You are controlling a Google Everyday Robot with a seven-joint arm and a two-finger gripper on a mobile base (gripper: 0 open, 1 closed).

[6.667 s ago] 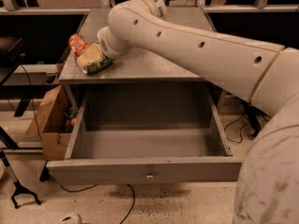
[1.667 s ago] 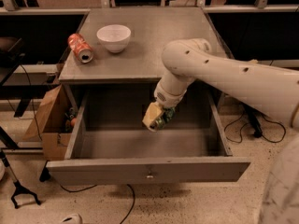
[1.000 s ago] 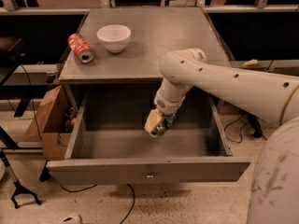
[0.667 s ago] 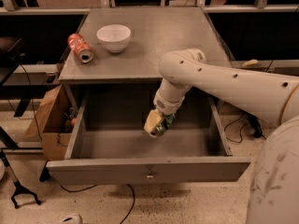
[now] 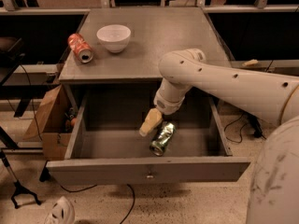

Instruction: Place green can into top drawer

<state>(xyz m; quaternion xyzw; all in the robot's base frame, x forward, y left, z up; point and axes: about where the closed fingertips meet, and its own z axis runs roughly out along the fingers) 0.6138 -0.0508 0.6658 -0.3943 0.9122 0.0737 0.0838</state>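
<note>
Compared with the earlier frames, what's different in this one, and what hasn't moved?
The green can, carried from the tabletop down into the open top drawer, now lies on its side on the drawer floor beside the pincer, apparently let go. The red can and white bowl on the table stayed put.

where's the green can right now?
In the camera view, the green can is on its side inside the open top drawer, near the front panel and right of centre in the picture, close beside the gripper.
</note>
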